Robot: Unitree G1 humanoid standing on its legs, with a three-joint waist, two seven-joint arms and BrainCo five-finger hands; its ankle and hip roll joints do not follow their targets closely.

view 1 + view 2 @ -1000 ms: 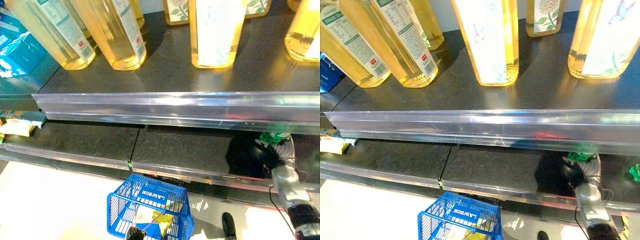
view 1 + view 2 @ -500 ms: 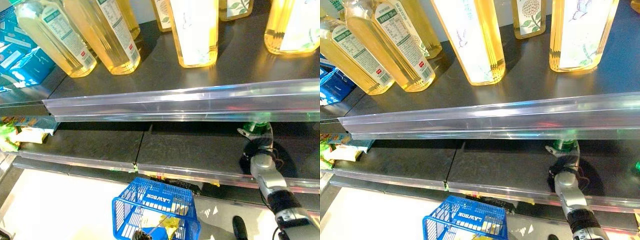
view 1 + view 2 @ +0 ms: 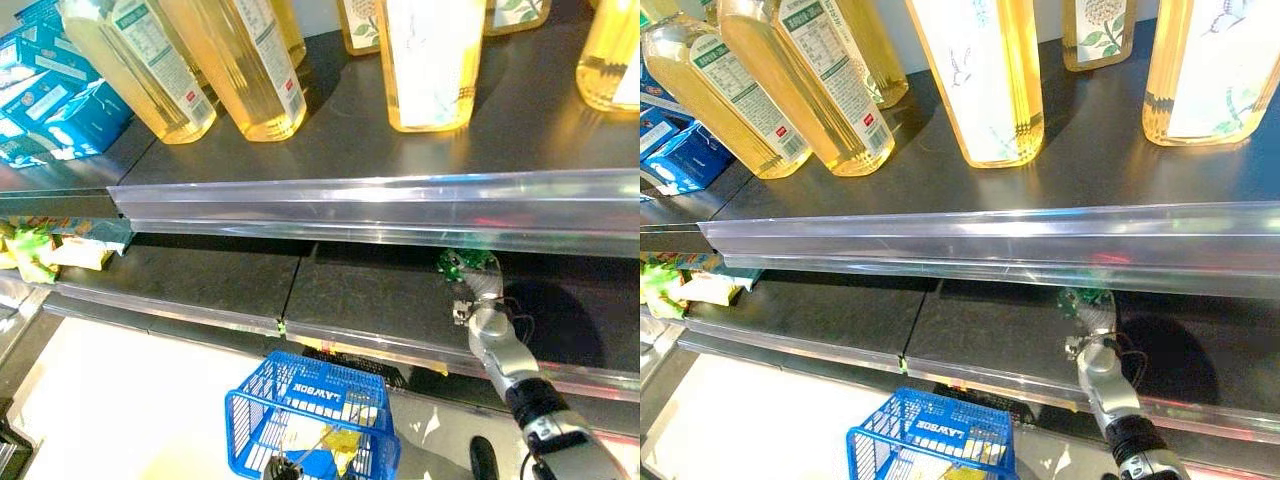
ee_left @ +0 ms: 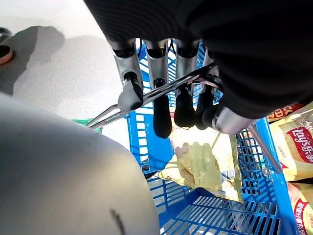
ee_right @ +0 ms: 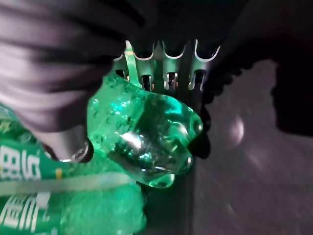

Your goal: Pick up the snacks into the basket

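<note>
At about seven o'clock in the head views hangs the blue basket (image 3: 312,422), carried low so it sits below the shelf edge; the left hand (image 4: 164,88) has its fingers curled round the wire handle (image 4: 146,98), and yellow snack packets (image 4: 203,164) already lie inside. Toward four o'clock, the right hand (image 3: 478,300) reaches onto the lower shelf (image 3: 380,300) and clasps a green drink bottle (image 5: 142,137) between fingers and thumb, seemingly ready to lift it out.
</note>
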